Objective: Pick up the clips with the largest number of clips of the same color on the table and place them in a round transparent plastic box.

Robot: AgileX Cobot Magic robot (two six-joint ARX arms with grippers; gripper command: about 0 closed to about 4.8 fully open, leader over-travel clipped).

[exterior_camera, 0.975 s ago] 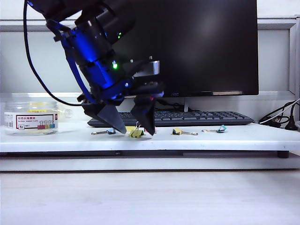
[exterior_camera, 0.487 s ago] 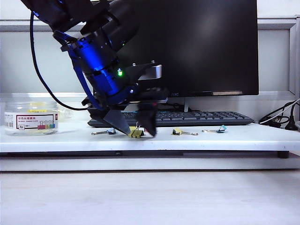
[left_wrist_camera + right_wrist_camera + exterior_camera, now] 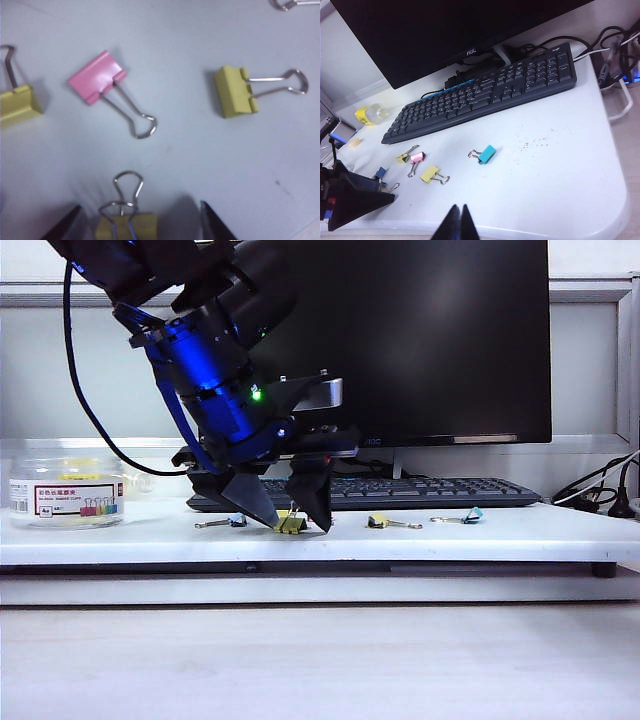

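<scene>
Left tool (image 3: 291, 523) straddling yellow clip (image 3: 126, 226), right tool (image 3: 458, 225) closed

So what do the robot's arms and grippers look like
The left arm is black with glossy blue housing, a green light and a black cable looping behind it. The left gripper has black wedge-shaped fingers. The right gripper shows thin dark fingertips.

I can't see the bottom of the yellow clip (image 3: 126, 225) between my left gripper's fingertips (image 3: 64, 231); the picture's edge cuts it.
</scene>
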